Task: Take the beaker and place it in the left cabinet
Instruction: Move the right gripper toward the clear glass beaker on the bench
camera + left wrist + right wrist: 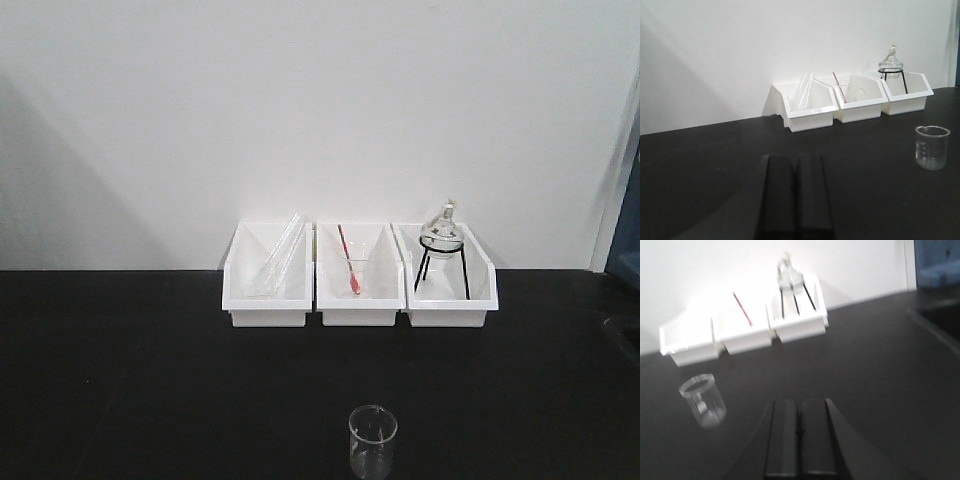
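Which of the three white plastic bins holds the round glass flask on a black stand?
The white plastic bin at the row's right end in the front view; the middle bin holds a red rod, the left bin clear glass tubes.

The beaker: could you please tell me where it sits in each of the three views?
Exterior front-facing: beaker at bottom centre.
Left wrist: beaker at the right edge, mid-height.
Right wrist: beaker at left, below centre, blurred.
Shared landmark: the flask on its black tripod.
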